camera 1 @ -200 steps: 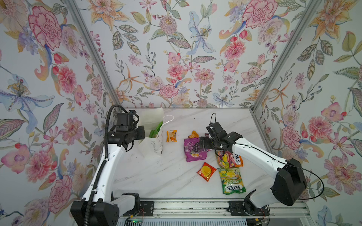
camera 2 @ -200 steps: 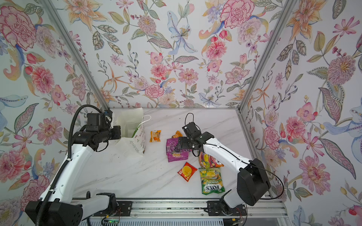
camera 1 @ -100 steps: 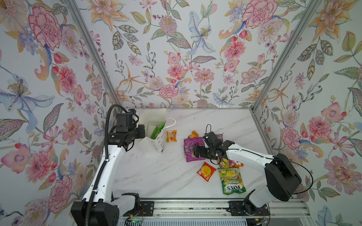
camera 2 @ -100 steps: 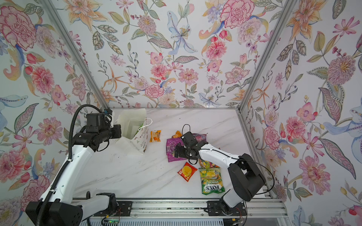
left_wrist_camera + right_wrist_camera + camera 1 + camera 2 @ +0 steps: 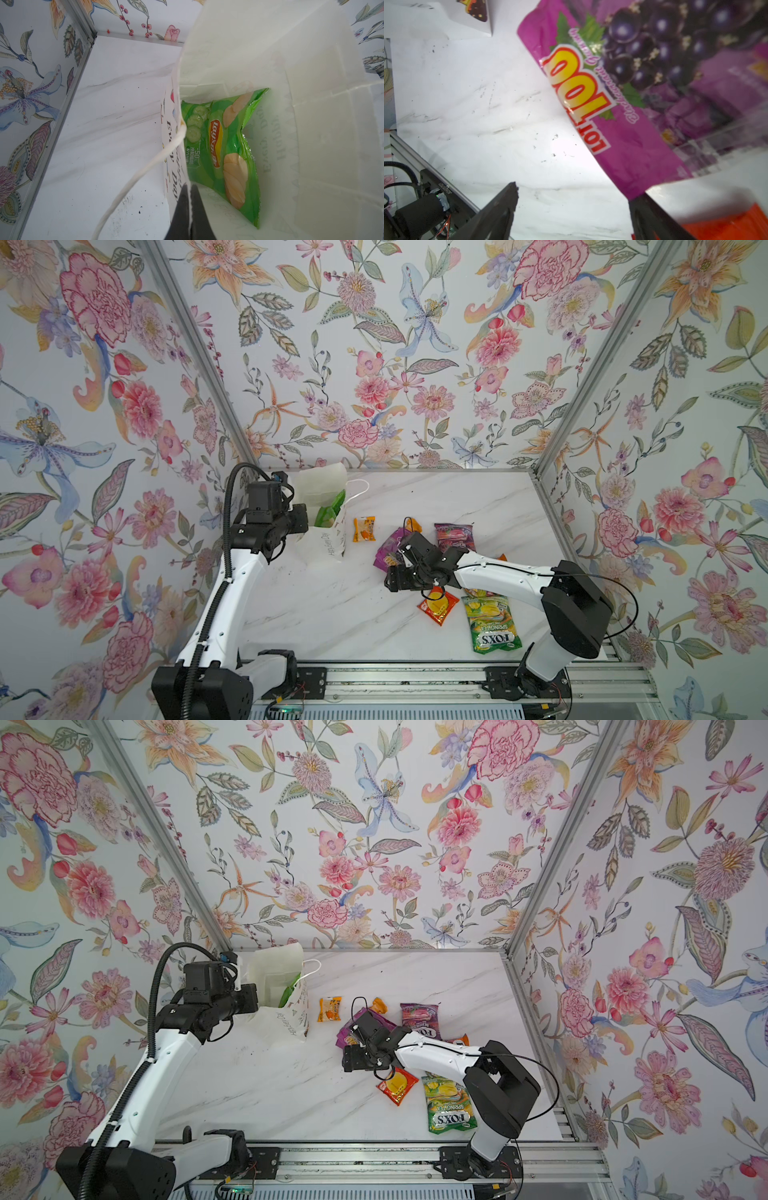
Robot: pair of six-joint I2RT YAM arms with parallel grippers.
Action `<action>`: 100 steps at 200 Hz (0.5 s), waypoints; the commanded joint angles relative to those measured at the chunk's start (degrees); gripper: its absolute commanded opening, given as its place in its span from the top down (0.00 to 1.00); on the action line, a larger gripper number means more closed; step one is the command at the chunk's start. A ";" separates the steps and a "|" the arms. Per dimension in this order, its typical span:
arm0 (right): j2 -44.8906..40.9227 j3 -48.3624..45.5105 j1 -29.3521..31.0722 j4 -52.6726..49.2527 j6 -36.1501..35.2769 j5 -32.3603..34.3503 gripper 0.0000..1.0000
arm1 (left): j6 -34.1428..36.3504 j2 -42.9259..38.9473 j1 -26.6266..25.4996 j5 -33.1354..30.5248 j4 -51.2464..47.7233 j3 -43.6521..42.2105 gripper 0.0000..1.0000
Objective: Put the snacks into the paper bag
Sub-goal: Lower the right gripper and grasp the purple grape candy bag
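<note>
The white paper bag (image 5: 326,541) (image 5: 286,1021) stands open at the back left. My left gripper (image 5: 190,186) (image 5: 305,519) is shut on its rim. A green Lay's bag (image 5: 224,149) lies inside. My right gripper (image 5: 573,193) (image 5: 392,574) hangs open low over the table. One of its fingers (image 5: 645,209) touches the near corner of the purple grape pack (image 5: 654,83) (image 5: 386,549), and nothing is between the jaws. On the table lie a green Fox's bag (image 5: 492,624), a purple Fox's bag (image 5: 455,536), a red-orange pack (image 5: 436,605) and a small orange pack (image 5: 364,529).
Another small orange packet (image 5: 413,524) peeks out behind the purple grape pack. The right arm (image 5: 498,572) lies over more packets. Floral walls close in three sides, and a metal rail (image 5: 395,676) runs along the front edge.
My right gripper has moved left and toward the front, from over the purple grape pack to its near corner, and its jaws have narrowed a little. The left gripper keeps hold of the bag.
</note>
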 commanded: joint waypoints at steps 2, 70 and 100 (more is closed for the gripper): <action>-4.07 1.67 0.11 -3.44 -4.21 5.86 0.15 | -0.35 -1.40 0.79 -0.65 1.10 -1.20 1.00; -4.51 6.78 0.80 -9.16 -18.57 15.52 0.16 | -0.69 -1.97 0.80 -0.23 2.14 -1.81 1.00; 0.12 11.02 2.78 -11.15 -23.93 20.22 0.16 | -0.70 -2.06 0.81 -0.43 2.09 -1.56 1.00</action>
